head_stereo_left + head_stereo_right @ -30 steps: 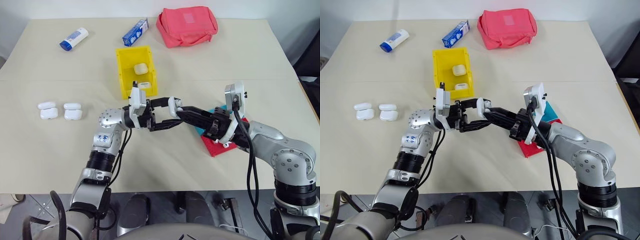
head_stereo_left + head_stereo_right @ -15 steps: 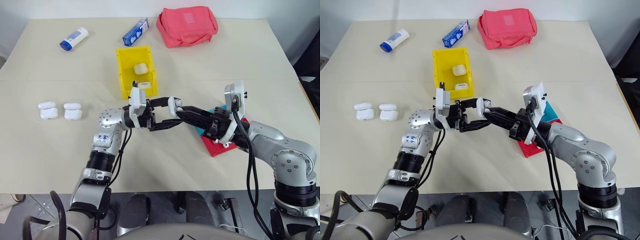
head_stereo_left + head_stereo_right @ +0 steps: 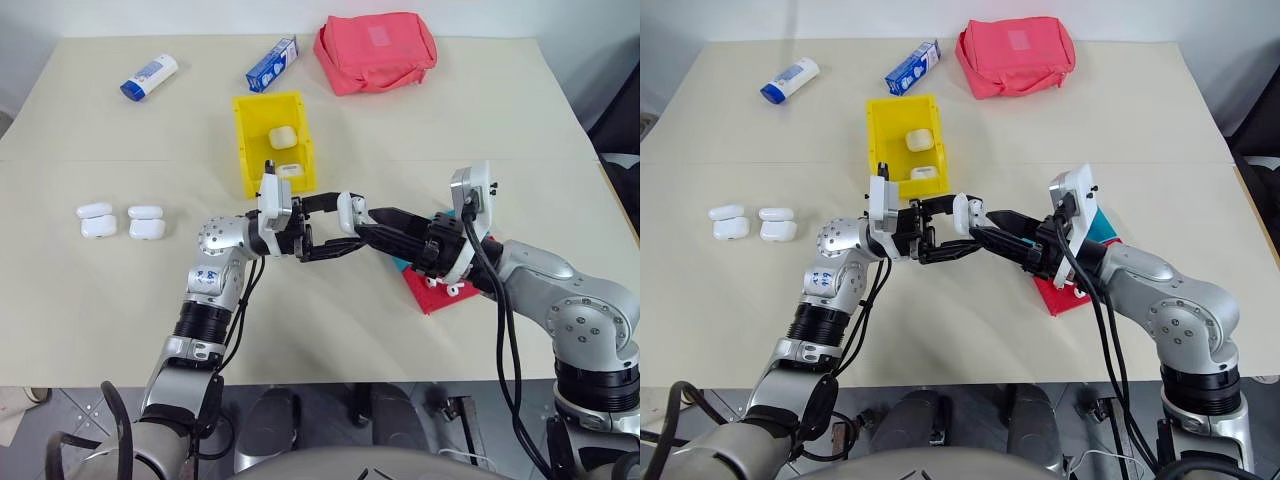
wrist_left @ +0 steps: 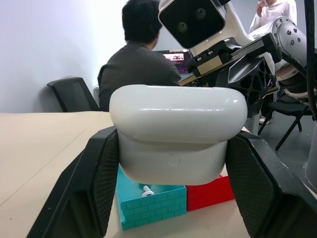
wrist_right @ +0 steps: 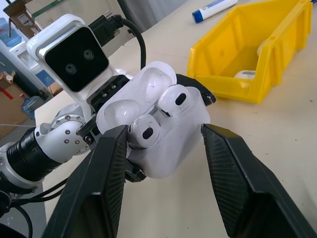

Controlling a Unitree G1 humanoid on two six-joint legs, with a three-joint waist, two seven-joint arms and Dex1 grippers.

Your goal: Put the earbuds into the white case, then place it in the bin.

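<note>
The white case (image 3: 349, 210) hangs above the table between both arms, with my left gripper (image 3: 345, 224) shut on its body (image 4: 177, 148). Its lid stands open in the right wrist view, and two earbuds (image 5: 173, 101) (image 5: 143, 133) sit in its wells. My right gripper (image 3: 372, 224) comes in from the right. Its fingers (image 5: 111, 168) stand open on either side of the case. Behind the left gripper is the yellow bin (image 3: 250, 150), with two closed white cases (image 3: 281, 135) in it.
Teal and red trays (image 3: 430, 290) lie under my right arm, and a loose earbud (image 4: 146, 191) rests in the teal one. Two open cases (image 3: 95, 220) (image 3: 146, 220) sit at the left. A pink pouch (image 3: 375, 50), blue carton (image 3: 271, 64) and tube (image 3: 148, 77) lie at the back.
My right gripper's fingers have spread apart at the case. The left gripper and the case have stayed in place.
</note>
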